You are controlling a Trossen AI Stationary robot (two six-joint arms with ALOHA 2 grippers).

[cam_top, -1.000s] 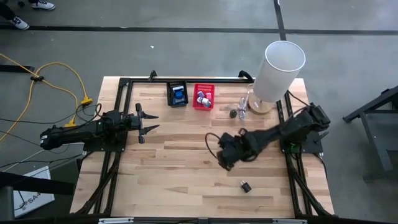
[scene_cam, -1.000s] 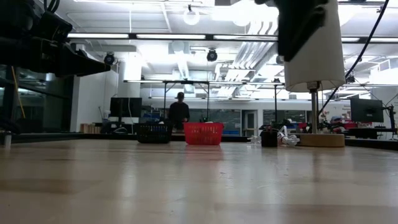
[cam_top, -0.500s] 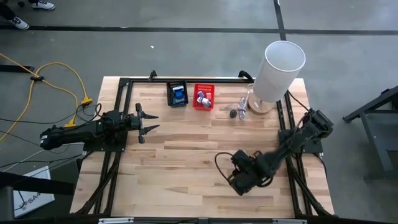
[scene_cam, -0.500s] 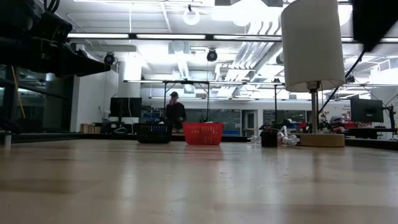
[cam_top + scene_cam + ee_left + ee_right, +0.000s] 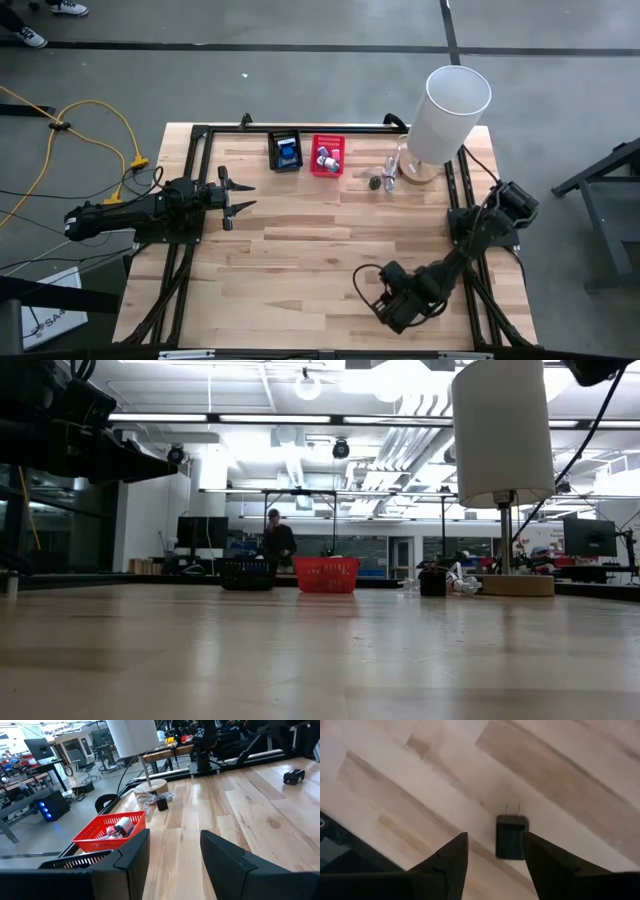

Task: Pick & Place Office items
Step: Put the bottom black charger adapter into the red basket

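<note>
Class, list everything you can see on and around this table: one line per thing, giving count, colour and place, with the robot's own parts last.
Plug adapter: one, black, two prongs, lying on the table's near right part, below the right gripper's fingers.
Red basket: one, at the far edge, holding white and silver pieces.
Black basket: one, just left of the red one, holding a blue piece.
Loose pieces: a few, black and pale, by the lamp's base.
Lamp: one, white shade, wooden base, far right corner.
Table: one, pale wood planks.
Cable: one, yellow, on the floor to the left.
Person: one, dark clothes, far back in the room.
Left gripper: open, waiting over the left side.
Right gripper: open, low over the adapter.
</note>
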